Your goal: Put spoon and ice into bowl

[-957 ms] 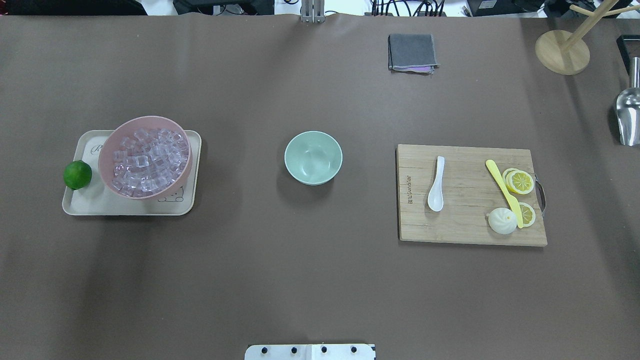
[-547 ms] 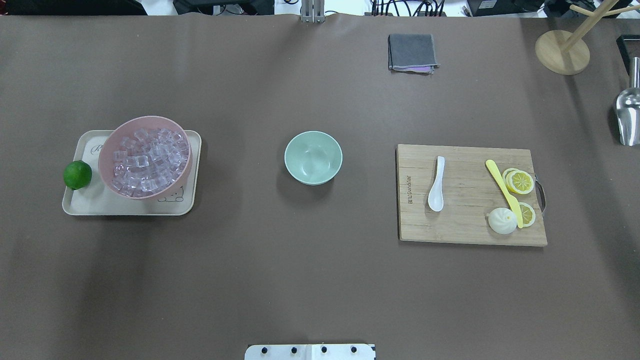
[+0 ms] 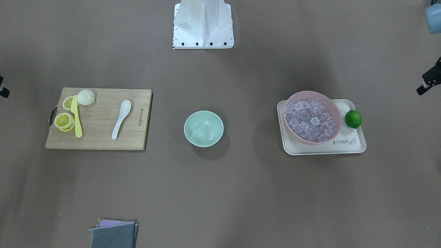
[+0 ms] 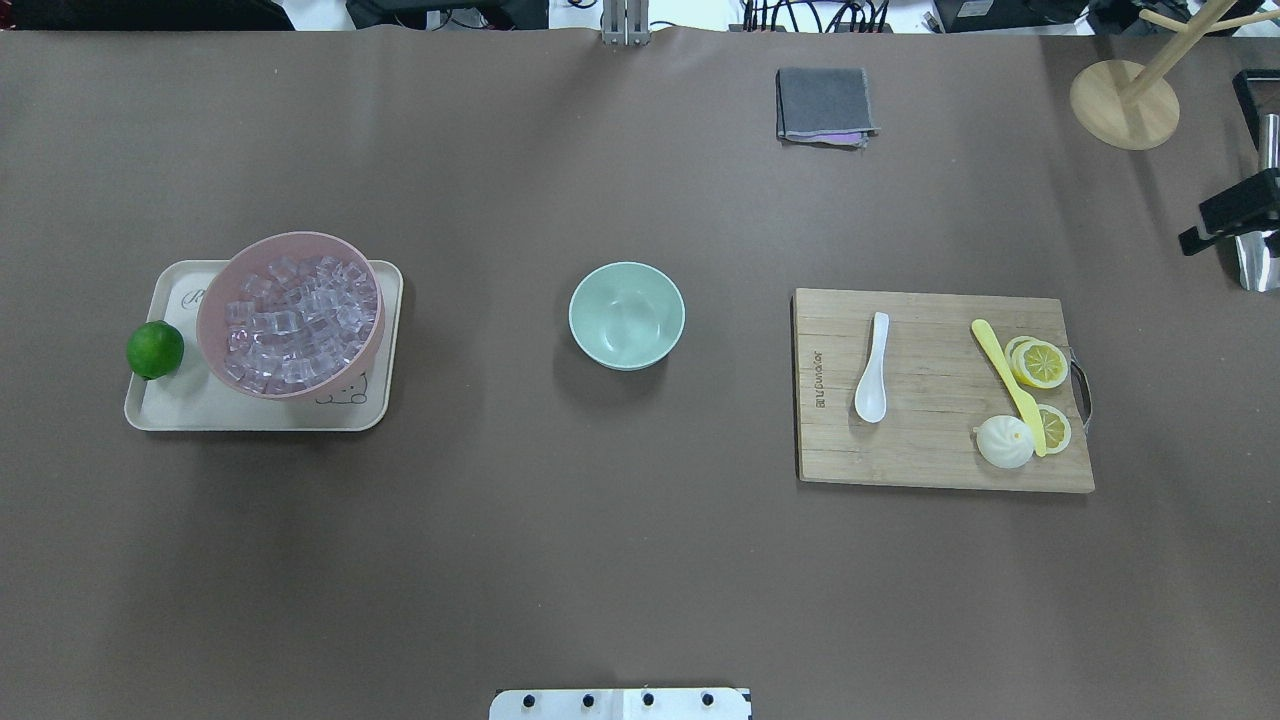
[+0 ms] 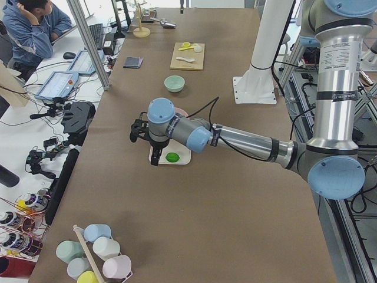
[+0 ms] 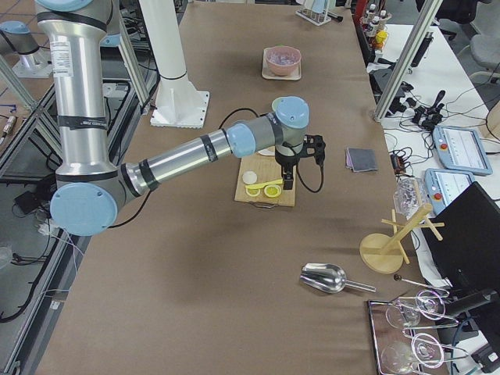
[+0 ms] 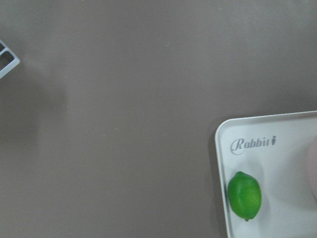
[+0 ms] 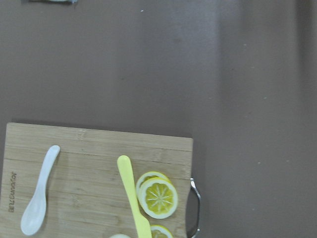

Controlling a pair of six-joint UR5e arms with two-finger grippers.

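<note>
The white spoon (image 4: 872,380) lies on the left part of a wooden cutting board (image 4: 930,450), and shows in the right wrist view (image 8: 38,198). Clear ice cubes (image 4: 295,325) fill a pink bowl (image 3: 310,142) on a cream tray (image 4: 200,410). The mint-green bowl (image 4: 627,315) stands empty at the table's middle. My right gripper (image 4: 1235,215) shows only as a black part at the right edge, far from the spoon. My left gripper (image 3: 428,82) sits at the edge of the front view, beyond the tray. Both are open.
A lime (image 4: 155,350) lies on the tray's left edge. A yellow knife (image 4: 1005,375), lemon slices (image 4: 1040,363) and a white bun (image 4: 1004,441) share the board. A grey cloth (image 4: 825,103), a wooden stand (image 4: 1124,104) and a metal scoop (image 6: 324,277) lie farther off.
My right gripper has come into the overhead view at the right edge, over the metal scoop. The spoon, ice and bowls have not moved.
</note>
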